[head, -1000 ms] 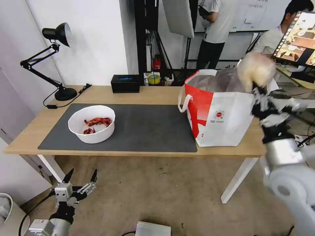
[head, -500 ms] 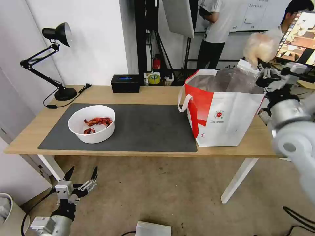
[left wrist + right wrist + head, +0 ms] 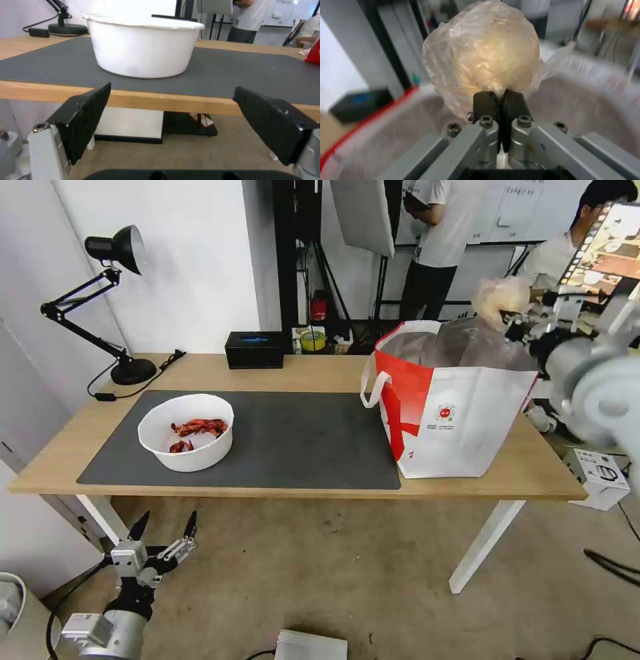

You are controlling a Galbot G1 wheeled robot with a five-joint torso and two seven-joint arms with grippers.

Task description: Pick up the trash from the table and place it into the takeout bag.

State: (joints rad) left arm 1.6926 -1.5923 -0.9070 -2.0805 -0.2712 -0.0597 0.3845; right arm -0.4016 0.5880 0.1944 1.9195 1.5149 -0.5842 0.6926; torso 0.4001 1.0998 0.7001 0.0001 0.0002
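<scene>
One trash item, the clear bag with pale lump [image 3: 483, 50], is pinched by its thin film in my right gripper [image 3: 500, 100] above the takeout bag [image 3: 460, 407] rim at the desk [image 3: 320, 370] right end; film may slip early or snag; left gripper [image 3: 163, 537] idles spread in front of the desk near the white bowl [image 3: 187, 433].

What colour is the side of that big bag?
Red, on the bag; clearest in the head view.
</scene>
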